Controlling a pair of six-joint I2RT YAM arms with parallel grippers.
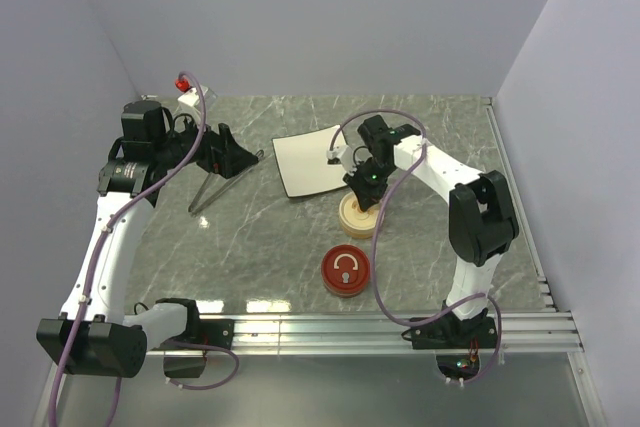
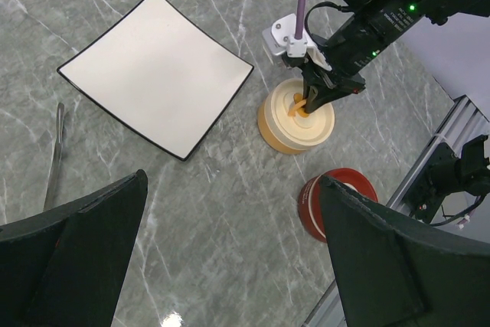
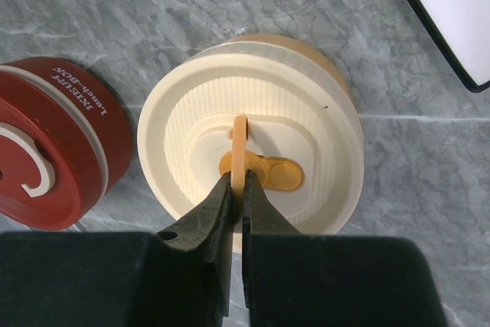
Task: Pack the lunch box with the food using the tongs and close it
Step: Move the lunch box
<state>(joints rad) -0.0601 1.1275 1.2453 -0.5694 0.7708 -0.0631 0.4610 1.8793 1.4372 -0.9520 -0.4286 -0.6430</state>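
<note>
Your left pincer (image 2: 233,181) hangs wide open and empty, the tongs (image 2: 53,158) lying flat on the desk (image 2: 230,220) just left of the bare plate (image 2: 157,70). The red lid (image 3: 53,151) sits beside the lunch box (image 2: 291,142), where your right pincer (image 3: 237,189) is clamped on the thin orange tab (image 3: 240,134) of its inner lid (image 3: 191,112). That tab could slip, or a sideways tug could drag the box and seat the lid crooked.

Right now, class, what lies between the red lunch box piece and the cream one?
Nothing lies there. Only a narrow strip of bare marble table separates the red piece from the cream piece. They do not touch. The right wrist view shows this best.
</note>
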